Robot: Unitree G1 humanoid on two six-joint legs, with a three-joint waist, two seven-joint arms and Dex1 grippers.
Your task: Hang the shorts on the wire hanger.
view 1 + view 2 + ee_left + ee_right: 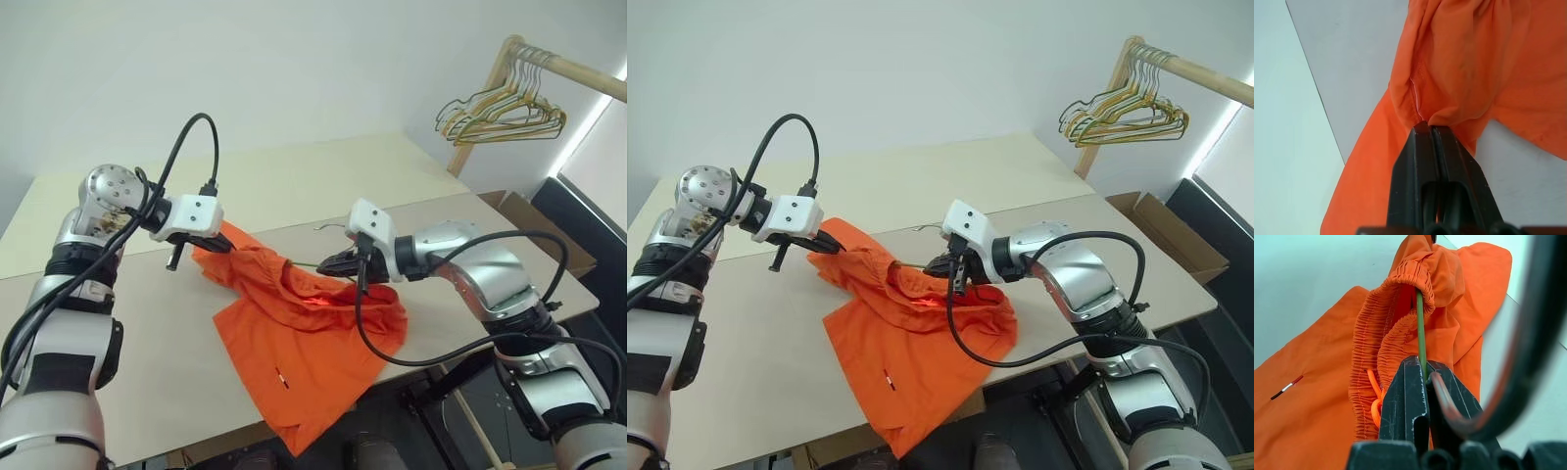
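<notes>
The bright orange shorts lie crumpled on the table, one part hanging over the front edge. My left gripper is shut on a fold of their fabric at the far left corner and holds it lifted; the left wrist view shows the fingertips pinching the cloth. My right gripper is shut on the thin green wire hanger. The wire runs from its jaws into the gathered elastic waistband. Most of the hanger is hidden inside the shorts.
The beige table ends just in front of the shorts. A second table stands behind it. At the back right, a bunch of gold and green hangers hangs on a wooden rail. A cardboard box sits below.
</notes>
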